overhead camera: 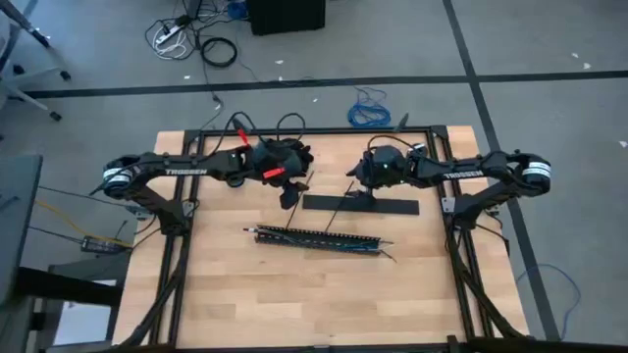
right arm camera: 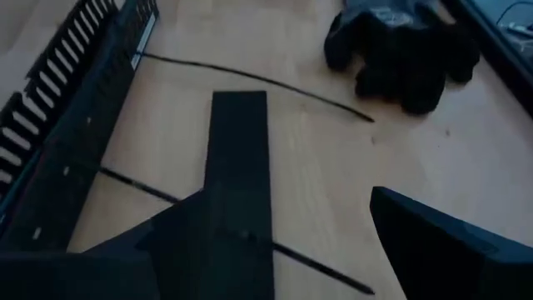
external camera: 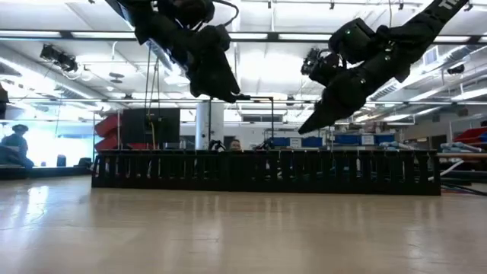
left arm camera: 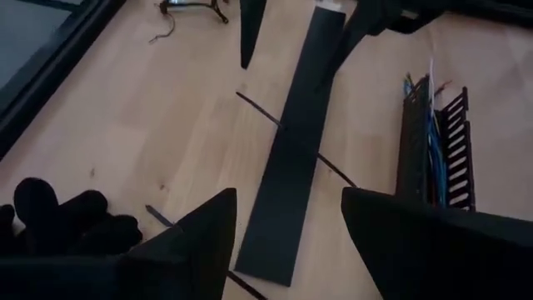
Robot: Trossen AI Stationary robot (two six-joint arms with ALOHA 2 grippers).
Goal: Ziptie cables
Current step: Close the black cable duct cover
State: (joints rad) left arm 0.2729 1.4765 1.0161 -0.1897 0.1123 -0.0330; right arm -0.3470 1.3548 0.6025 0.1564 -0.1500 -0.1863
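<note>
Both pincers (overhead camera: 290,196) (overhead camera: 359,194) open above table (overhead camera: 294,294), cables (left arm camera: 430,125) in duct.

Flat strip (overhead camera: 360,203) lies behind slotted duct (overhead camera: 319,239), seemingly apart.

Overhead view straight down, low view level across table (overhead camera: 294,294), wrist views close, sharing black strip (left arm camera: 291,158).

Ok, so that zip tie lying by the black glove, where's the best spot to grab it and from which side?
Grip the zip tie on its stretch nearer the glove, coming straight down with the gripper fingers set across its length. It lies flat and thin on bare table there, with wood on both sides. Its other end runs up to the slotted duct, which would probably crowd the fingers.
</note>
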